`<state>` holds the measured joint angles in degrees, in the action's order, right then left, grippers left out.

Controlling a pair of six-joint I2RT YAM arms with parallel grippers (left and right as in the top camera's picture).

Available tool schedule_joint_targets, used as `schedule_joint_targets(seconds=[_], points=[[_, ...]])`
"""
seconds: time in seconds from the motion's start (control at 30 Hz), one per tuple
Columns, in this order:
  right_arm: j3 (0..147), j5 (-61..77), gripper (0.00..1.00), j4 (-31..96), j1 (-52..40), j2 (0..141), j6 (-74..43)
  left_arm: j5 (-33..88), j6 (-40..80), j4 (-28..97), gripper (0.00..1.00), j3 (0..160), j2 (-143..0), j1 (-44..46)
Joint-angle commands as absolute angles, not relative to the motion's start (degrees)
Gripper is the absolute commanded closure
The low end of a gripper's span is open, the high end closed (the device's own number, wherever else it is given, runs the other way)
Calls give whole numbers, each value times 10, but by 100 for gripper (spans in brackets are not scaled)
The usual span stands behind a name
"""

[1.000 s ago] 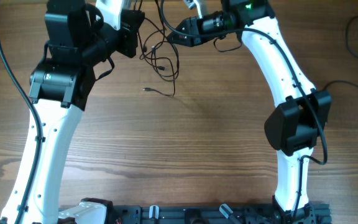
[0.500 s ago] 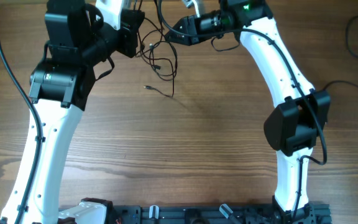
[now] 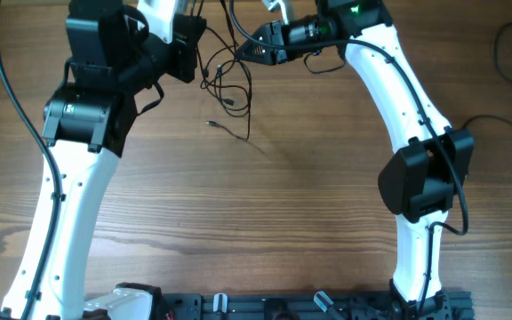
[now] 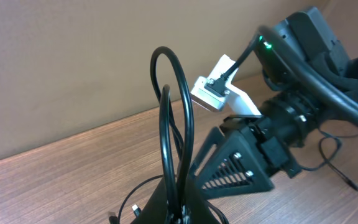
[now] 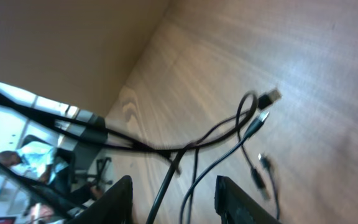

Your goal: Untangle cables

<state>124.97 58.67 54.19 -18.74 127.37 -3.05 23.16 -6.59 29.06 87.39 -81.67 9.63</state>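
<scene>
Left pincer [image 4: 174, 210] pinches the cables [image 4: 165, 118]; right pincer [image 5: 173, 182] is spread. Close it on one strand, then pull away slowly.

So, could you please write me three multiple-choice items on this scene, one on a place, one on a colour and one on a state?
1. Where are the cables in the overhead view?
A. by the arm bases
B. between the left gripper and the right gripper, at the far side of the table
C. under the right arm's elbow

2. What colour are the cables?
A. white
B. red
C. black

3. In the right wrist view, how do the right gripper's fingers stand?
A. apart, with cables running between them
B. pressed together, nothing near
C. out of view

Answers: 1 B, the tangle hangs between both grippers; 2 C, every strand is black; 3 A, a wide gap shows between the two fingers.
</scene>
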Motion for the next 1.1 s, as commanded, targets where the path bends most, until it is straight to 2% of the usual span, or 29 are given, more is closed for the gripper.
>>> schedule_joint_targets(seconds=[0.0,0.23,0.4,0.53,0.57,0.6,0.87,1.07], points=[[1248,593,55,564,-187,1269,-29,220,-71,266,96,889,-825,95],[1248,581,55,575,-188,1269,-31,214,-70,240,96,889,-825,95],[1248,581,62,562,-188,1269,-34,214,-55,241,96,889,-825,95],[1248,576,81,557,-189,1269,-47,214,-55,242,96,889,-825,95],[1248,563,91,557,-190,1269,-52,214,-53,242,96,889,-825,95],[1248,539,95,555,-192,1269,-65,214,-53,243,96,889,-825,95],[1248,356,95,517,-151,1262,-168,121,-67,279,96,889,-826,84],[1248,351,95,552,-62,1258,-180,121,-72,295,96,889,-826,26]])
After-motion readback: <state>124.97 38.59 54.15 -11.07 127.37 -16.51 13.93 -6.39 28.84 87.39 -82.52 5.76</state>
